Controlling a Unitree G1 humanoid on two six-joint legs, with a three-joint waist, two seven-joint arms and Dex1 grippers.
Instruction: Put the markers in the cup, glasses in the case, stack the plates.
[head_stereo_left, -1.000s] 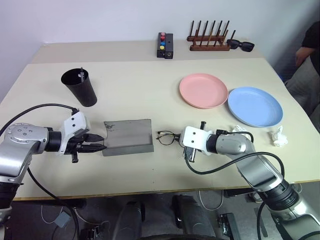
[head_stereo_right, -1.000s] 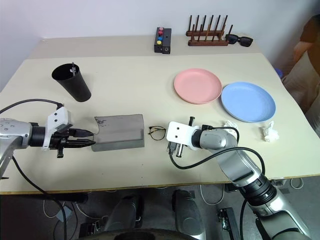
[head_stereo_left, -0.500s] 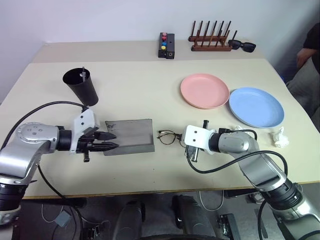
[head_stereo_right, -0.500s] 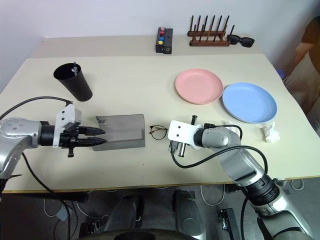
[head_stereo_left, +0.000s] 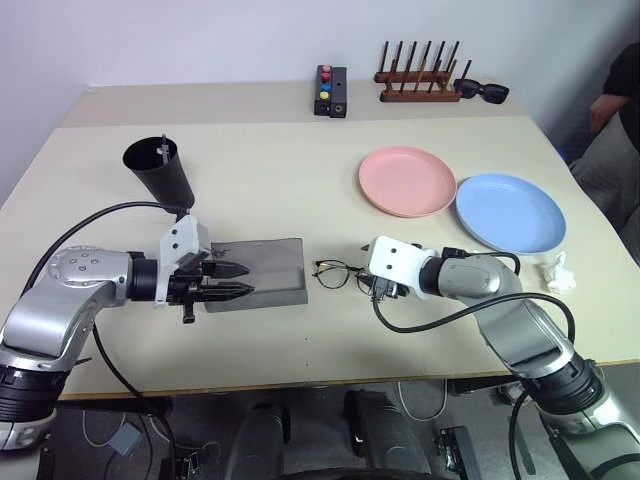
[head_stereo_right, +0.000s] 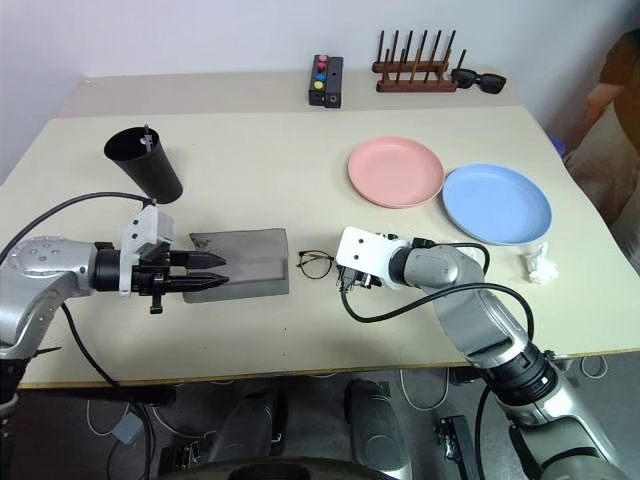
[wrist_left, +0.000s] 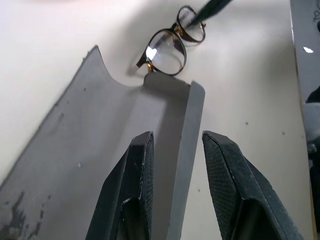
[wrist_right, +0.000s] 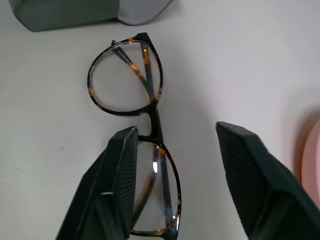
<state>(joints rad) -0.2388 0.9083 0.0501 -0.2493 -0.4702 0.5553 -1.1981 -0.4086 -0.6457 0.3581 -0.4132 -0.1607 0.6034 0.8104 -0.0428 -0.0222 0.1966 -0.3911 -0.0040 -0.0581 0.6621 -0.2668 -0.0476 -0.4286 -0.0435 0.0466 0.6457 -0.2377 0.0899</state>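
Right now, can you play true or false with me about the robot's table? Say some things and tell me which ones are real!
1. The glasses are already inside the case. False: they lie on the table beside it.
2. The pink plate is stacked on the blue plate. False: they sit side by side.
3. The black cup stands upright. True.
4. The right gripper is open over the glasses. True.
5. The left gripper is over the case. True.

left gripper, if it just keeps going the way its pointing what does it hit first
Probably the raised flap edge of the grey case, which stands between the open left gripper's fingers. Past the case lie the glasses. Depth is hard to judge, so contact height is uncertain.
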